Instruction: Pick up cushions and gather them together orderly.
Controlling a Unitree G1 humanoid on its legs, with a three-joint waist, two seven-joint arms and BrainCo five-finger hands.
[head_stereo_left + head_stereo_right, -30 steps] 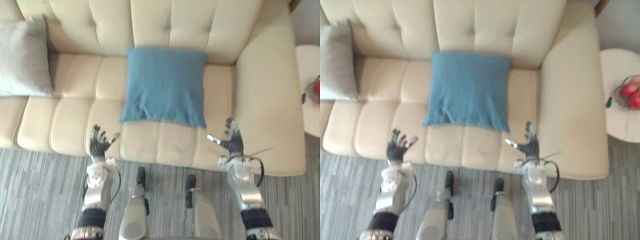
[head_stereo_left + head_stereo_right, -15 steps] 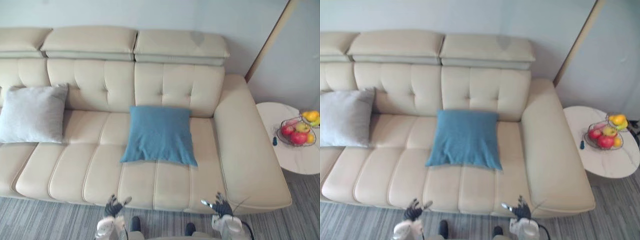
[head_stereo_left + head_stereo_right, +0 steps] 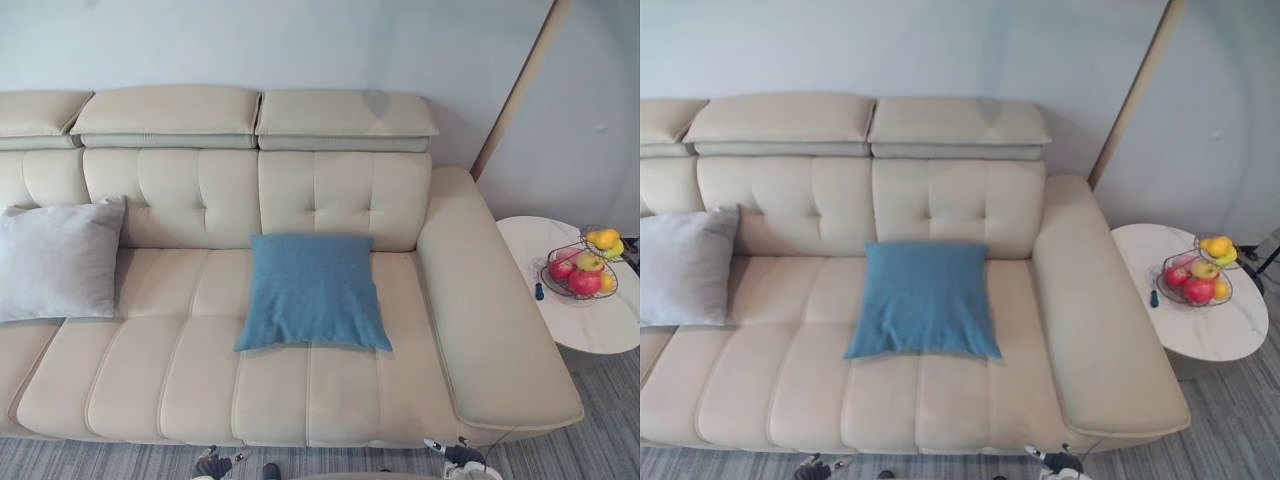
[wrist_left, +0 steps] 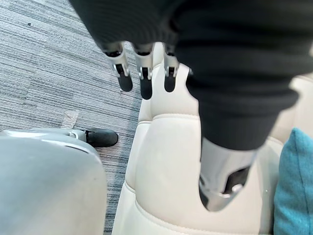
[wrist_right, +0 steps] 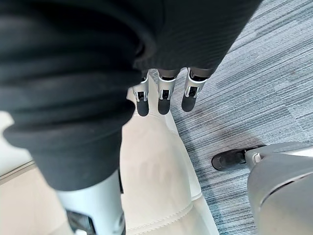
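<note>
A blue cushion (image 3: 313, 292) lies flat on the right-hand seat of the cream sofa (image 3: 470, 310), leaning slightly against the backrest. A grey cushion (image 3: 57, 258) stands against the backrest farther left on the sofa, well apart from the blue one. My left hand (image 3: 212, 464) and right hand (image 3: 460, 458) sit low at the sofa's front edge, short of both cushions. In the left wrist view my left hand (image 4: 143, 78) is open and empty over the seat's front, with the blue cushion's edge (image 4: 296, 196) beyond. My right hand (image 5: 164, 95) is also open, holding nothing.
A round white side table (image 3: 600, 325) stands right of the sofa's armrest, carrying a wire basket of fruit (image 3: 578, 272) and a small dark object (image 3: 540, 291). A wooden pole (image 3: 520, 85) leans along the wall. Grey striped carpet (image 5: 254, 98) lies before the sofa.
The camera has lifted and drawn back, so more of the sofa and side table came into view. Both hands sank to the bottom edge. The cushions have not moved on the sofa.
</note>
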